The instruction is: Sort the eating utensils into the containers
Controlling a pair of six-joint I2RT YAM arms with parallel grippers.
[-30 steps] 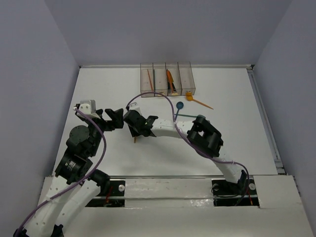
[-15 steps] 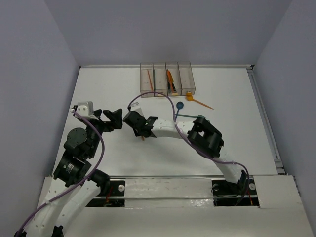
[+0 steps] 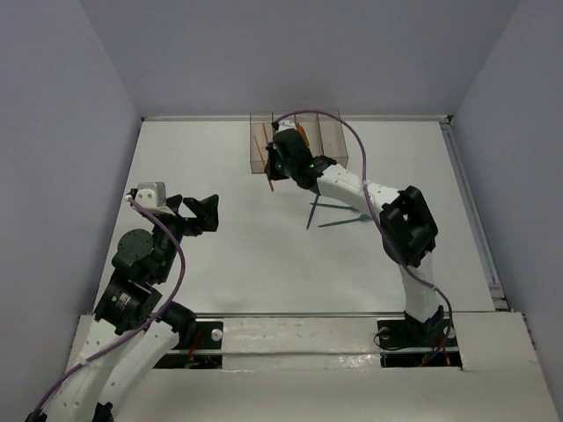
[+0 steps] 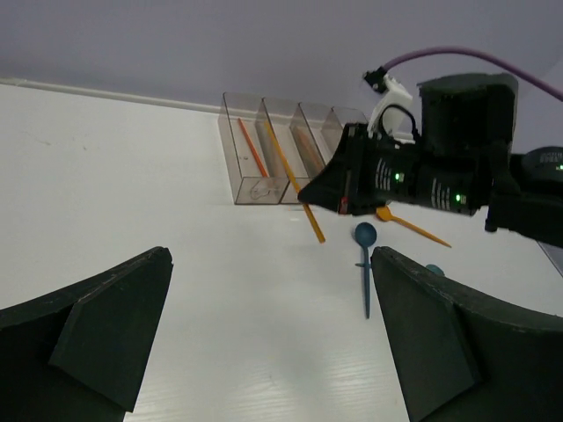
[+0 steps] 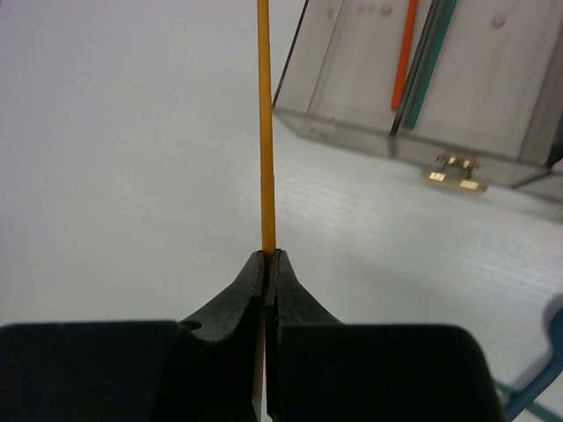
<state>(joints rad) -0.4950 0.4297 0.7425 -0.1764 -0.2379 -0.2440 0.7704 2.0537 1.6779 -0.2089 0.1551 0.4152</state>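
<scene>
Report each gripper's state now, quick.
Left gripper: open, holding nothing.
Right gripper: shut on an orange stick.

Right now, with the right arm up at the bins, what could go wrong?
The right gripper pinches the orange stick only at the tips of its jaws, partway along its length, so it may pivot or slip. The stick is slanted relative to the narrow containers, so it could catch a divider or land outside.
</scene>
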